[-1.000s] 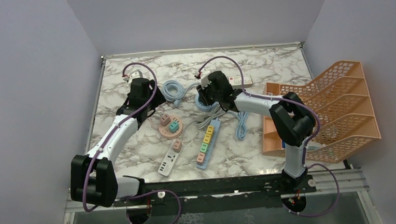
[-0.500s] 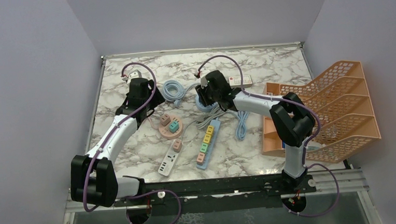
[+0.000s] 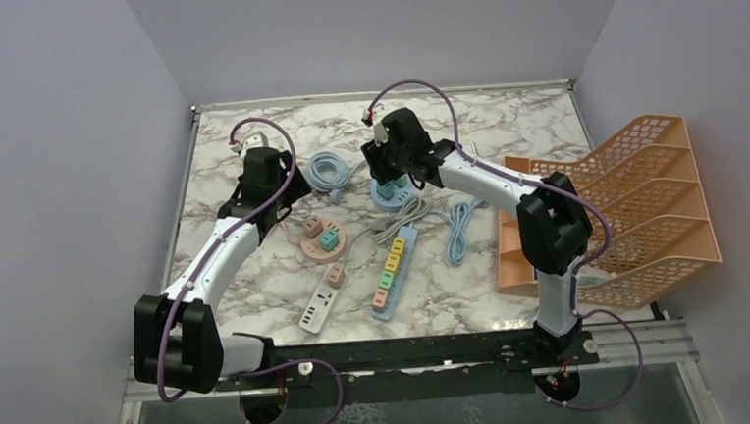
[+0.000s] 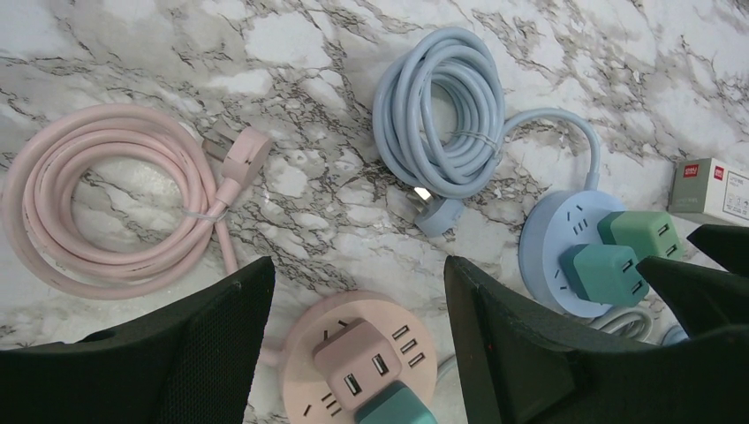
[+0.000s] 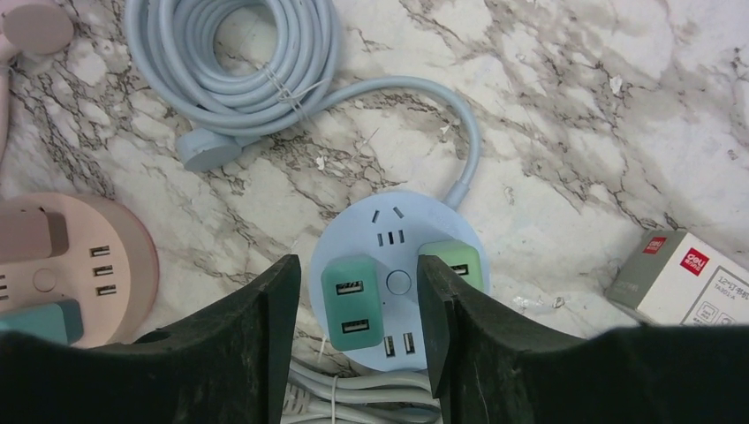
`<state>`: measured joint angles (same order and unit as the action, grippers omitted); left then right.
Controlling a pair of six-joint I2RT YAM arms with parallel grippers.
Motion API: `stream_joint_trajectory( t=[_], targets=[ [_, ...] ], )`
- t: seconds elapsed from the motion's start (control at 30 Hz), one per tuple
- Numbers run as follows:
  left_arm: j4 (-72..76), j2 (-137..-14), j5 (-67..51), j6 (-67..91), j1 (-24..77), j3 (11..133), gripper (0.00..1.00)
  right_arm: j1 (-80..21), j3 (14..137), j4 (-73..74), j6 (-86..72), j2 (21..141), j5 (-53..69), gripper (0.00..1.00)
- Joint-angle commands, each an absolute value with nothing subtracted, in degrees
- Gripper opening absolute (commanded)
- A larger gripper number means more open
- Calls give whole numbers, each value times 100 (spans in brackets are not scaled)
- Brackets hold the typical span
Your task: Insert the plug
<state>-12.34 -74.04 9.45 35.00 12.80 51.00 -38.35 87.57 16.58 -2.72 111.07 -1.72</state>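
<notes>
Teal plug apparently in blue hub

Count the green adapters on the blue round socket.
2: a teal adapter and a lighter green adapter, side by side on the blue round socket, its button between them.

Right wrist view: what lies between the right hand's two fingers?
The round blue socket hub, with a teal adapter plugged in; the right wrist view shows it.

You get one legible brand: "deli", white letters on a red tag, on the small white-and-grey cardboard box. The finer print under it is too small to read.
</notes>
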Motion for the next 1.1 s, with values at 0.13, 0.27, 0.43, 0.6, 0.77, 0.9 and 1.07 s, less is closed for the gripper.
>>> stream_joint_trajectory(
  t=[0.13, 0.27, 0.43, 0.6, 0.77, 0.9, 1.07],
  targets=[
    [-1299, -7185, 888, 3393, 1247, 5199, 73, -3850, 9143, 2610, -36, 11549, 71, 51],
    [-1301, -7181, 879, 3397, 1248, 5193, 73, -3850, 9293, 2827, 92, 11730, 62, 48],
    [-1292, -7172, 879, 3406, 1248, 5194, 73, -3850, 9395, 2949, 303, 11875, 130, 34],
    [-1287, -7163, 876, 3419, 1247, 5192, 73, -3847, 9370, 3050, 475, 12000, 162, 19],
    [-1272, -7163, 872, 3444, 1248, 5186, 73, -3850, 9075, 3106, 507, 12177, 178, 1],
    [-1268, -7195, 836, 3460, 1248, 5195, 73, -3850, 8977, 3251, 237, 12478, 353, 1],
    [-1258, -7183, 826, 3471, 1248, 5168, 73, -3849, 8702, 3331, -7, 12804, 426, 1]
  ],
)
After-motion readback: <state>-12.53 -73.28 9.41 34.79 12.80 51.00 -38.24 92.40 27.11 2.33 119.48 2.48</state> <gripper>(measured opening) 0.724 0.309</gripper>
